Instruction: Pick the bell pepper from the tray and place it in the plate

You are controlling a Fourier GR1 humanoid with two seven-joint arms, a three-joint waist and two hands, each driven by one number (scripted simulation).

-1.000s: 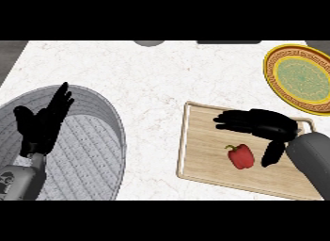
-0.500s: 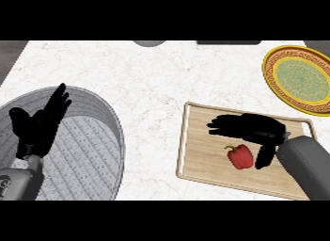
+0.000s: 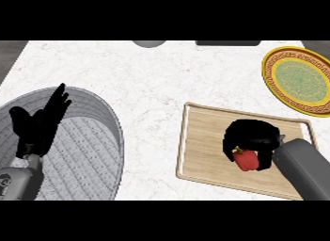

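1. Now, in my head view, the right hand (image 3: pixel 250 137) sits over the wooden tray (image 3: pixel 202 141), fingers curled down round the red bell pepper (image 3: pixel 247 160).
2. My left hand (image 3: pixel 39 123) rests open, fingers up, over the grey basin (image 3: pixel 91 141).
3. The plate (image 3: pixel 301 80) lies on the worktop (image 3: pixel 139 80), well apart.

No words, numbers, labels or brand marks can be read anywhere. The plate (image 3: pixel 302 80) at the far right carries only a patterned band round its rim and a green patterned middle, with no letters in it. The wooden tray (image 3: pixel 209 141) and the white bench (image 3: pixel 160 80) are unmarked.
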